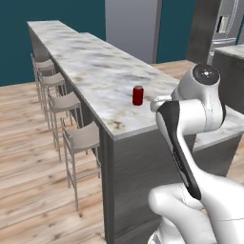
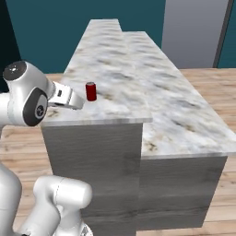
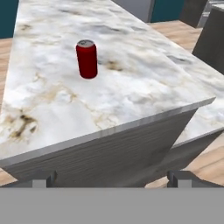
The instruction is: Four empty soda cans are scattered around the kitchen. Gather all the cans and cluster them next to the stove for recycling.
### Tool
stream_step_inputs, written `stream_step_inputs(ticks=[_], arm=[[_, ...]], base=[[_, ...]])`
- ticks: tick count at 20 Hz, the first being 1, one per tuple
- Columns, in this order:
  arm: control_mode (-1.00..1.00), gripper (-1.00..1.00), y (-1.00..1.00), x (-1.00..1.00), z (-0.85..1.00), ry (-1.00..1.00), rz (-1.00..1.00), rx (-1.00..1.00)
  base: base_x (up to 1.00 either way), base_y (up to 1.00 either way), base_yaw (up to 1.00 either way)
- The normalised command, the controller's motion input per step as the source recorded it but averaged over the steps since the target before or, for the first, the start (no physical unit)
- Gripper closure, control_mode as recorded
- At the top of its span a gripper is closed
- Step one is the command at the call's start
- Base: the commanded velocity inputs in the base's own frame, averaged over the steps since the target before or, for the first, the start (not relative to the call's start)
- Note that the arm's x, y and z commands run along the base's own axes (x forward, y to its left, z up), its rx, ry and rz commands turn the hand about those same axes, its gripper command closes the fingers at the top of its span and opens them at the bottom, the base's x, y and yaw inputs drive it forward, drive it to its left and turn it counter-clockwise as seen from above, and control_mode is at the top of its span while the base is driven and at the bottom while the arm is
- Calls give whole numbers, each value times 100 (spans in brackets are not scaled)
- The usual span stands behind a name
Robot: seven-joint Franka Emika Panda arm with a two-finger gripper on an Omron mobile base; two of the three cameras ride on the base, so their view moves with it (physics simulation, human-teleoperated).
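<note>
One red soda can (image 1: 137, 95) (image 2: 91, 91) (image 3: 87, 58) stands upright on the raised marble island counter (image 1: 90, 66) (image 2: 115, 69) (image 3: 131, 83), near its close end. My gripper (image 3: 113, 178) is open with nothing between its fingers. It hovers short of the counter's near edge, a little above the top, looking toward the can from some distance. In the right base view the white hand (image 2: 68, 98) sits just left of the can and nearer the base. The stove is out of view.
Several bar stools (image 1: 57, 102) line the island's left side. A lower marble tier (image 2: 184, 124) runs along the island's right side. A dark counter (image 1: 231, 66) and a steel fridge (image 1: 226, 24) stand at the far right. Wood floor surrounds the island.
</note>
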Motion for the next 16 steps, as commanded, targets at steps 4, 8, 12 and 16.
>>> stream_step_inputs(ticks=[4,8,12,16], arm=[[-100,-100,25,10,25,0,0,-6],[-100,-100,9,14,27,3,-1,-2],[-100,-100,11,18,24,8,-1,0],[-100,-100,2,22,25,15,0,3]], base=[[0,0,0],[0,0,0],[0,0,0],[0,0,0]])
